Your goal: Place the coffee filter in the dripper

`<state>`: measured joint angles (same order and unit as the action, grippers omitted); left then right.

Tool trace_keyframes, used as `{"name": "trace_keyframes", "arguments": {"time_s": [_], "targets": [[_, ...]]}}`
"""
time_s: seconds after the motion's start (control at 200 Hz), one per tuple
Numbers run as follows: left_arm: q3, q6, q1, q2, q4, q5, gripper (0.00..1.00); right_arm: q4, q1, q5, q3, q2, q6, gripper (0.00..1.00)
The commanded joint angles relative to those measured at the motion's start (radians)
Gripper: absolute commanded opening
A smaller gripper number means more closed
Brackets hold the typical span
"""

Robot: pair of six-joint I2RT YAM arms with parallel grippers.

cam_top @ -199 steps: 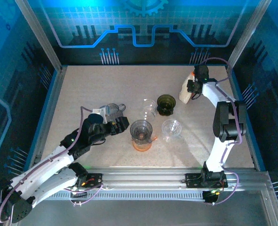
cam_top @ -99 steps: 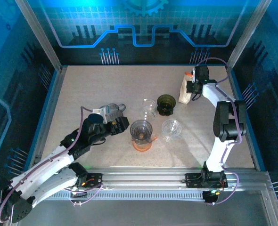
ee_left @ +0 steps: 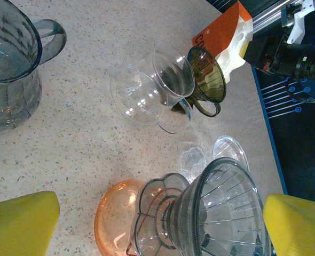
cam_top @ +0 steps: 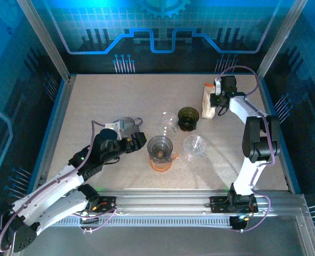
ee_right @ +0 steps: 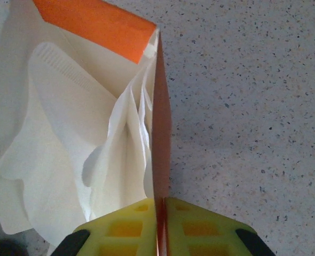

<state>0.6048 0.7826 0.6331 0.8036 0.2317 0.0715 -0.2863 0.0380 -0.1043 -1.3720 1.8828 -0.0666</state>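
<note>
Beige surface (cam_top: 93,101), dark-speckled. White filters (ee_right: 56,133) — orange packet (ee_right: 93,24). Yellow fingers (ee_right: 125,229). Smoke-grey ribbed dripper (cam_top: 159,146), orange saucer (ee_left: 112,213); dark olive dripper (cam_top: 188,116); clear dripper, clear jug — grey-tinted jug (ee_left: 8,69).

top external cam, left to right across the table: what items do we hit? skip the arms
grey jug → grey dripper on the orange saucer → dark green dripper → filter pack. The two clear glass pieces are left out because they overlap their neighbours in that direction.
</note>
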Motion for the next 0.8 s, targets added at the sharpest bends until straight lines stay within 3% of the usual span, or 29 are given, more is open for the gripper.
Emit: {"name": "trace_keyframes", "arguments": {"time_s": [0.0, 0.32, 0.59, 0.795], "targets": [[0.009, -0.014, 0.004, 0.004, -0.022, -0.005, 0.99, 0.012, 0.015, -0.026, 0.008, -0.024, 0.018, 0.14], [0.014, -0.014, 0.004, -0.006, -0.020, -0.009, 0.99, 0.027, 0.017, -0.084, 0.063, -0.119, -0.038, 0.37], [0.013, -0.004, 0.003, -0.012, -0.014, -0.021, 0.99, 0.055, 0.060, -0.106, 0.140, -0.260, -0.083, 0.38], [0.016, -0.006, 0.002, -0.029, 0.001, -0.012, 0.99, -0.033, 0.113, -0.074, 0.042, -0.220, -0.048, 0.31]]}}
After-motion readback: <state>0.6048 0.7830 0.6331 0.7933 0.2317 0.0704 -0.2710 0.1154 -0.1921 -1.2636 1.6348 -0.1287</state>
